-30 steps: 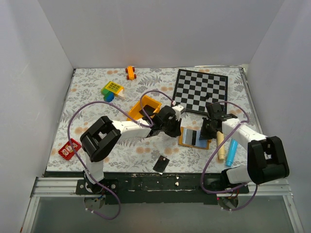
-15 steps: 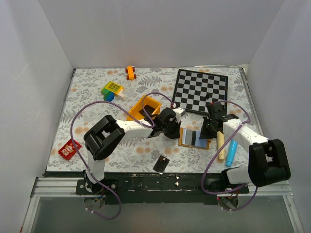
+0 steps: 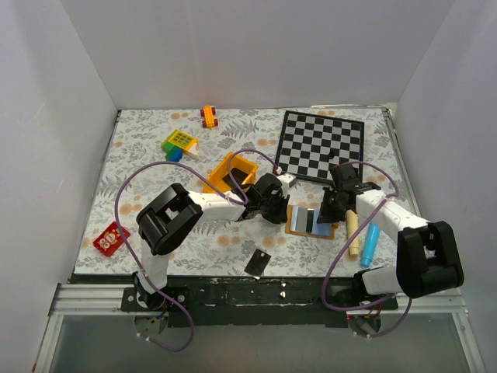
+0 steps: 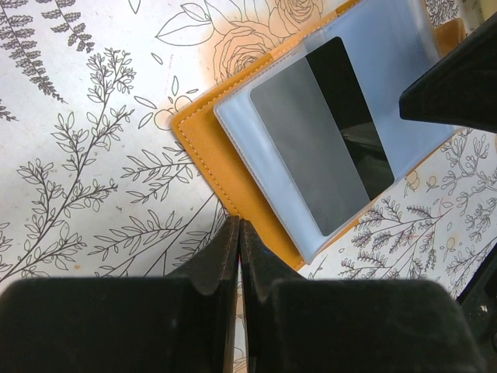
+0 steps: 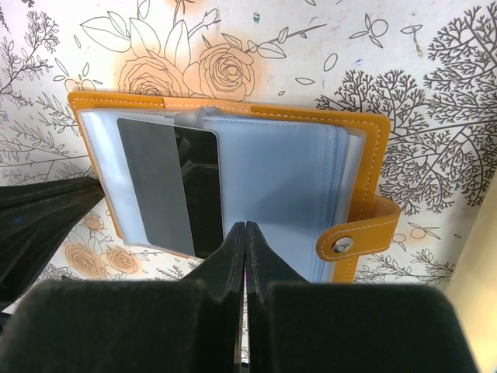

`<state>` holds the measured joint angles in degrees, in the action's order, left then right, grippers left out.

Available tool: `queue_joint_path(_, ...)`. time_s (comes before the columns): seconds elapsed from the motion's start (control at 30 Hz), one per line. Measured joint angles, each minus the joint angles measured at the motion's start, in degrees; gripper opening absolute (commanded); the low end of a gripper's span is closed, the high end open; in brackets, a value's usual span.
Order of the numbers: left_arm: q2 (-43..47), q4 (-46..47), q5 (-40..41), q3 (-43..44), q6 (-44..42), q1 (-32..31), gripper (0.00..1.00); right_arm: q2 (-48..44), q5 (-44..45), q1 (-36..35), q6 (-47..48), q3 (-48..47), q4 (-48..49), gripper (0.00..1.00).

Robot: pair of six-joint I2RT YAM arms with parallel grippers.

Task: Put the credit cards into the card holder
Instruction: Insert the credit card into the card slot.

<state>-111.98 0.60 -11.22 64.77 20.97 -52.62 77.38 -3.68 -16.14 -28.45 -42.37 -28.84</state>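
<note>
The tan card holder [image 3: 297, 224] lies open on the table, its pale blue sleeves up. One black credit card [image 5: 194, 186] sits inside a clear sleeve; it also shows in the left wrist view [image 4: 342, 132]. A second black credit card [image 3: 257, 262] lies loose near the table's front edge. My left gripper [image 3: 281, 211] is shut, its tips [image 4: 238, 225] at the holder's orange left edge [image 4: 202, 148]. My right gripper [image 3: 330, 211] is shut, its tips [image 5: 245, 227] resting on the blue sleeve beside the card. The snap strap [image 5: 342, 245] lies open at the right.
A yellow bin [image 3: 231, 172] stands behind the left gripper. The chequered board [image 3: 322, 144] lies at the back right. A tan stick [image 3: 352, 233] and a blue marker [image 3: 370, 243] lie right of the holder. A red item [image 3: 111, 238] and toy blocks [image 3: 179, 142] lie at the left.
My left gripper has lowered slightly towards the holder's left edge. The right gripper and the holder have barely moved.
</note>
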Motion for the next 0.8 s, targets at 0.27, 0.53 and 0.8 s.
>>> queue_joint_path(0.27,-0.13,0.04,-0.35,0.17,-0.44,0.00,0.00,2.03,-0.79,0.00,0.09,-0.42,0.26,0.01)
queue_joint_path(0.53,-0.42,-0.76,-0.72,0.87,-1.11,0.02,0.00,3.98,-1.22,0.00,0.15,-0.59,0.39,0.01)
queue_joint_path(0.8,-1.77,-2.62,-1.42,3.17,-1.99,0.04,0.00,5.03,-1.92,-0.09,0.17,-1.79,0.63,0.01)
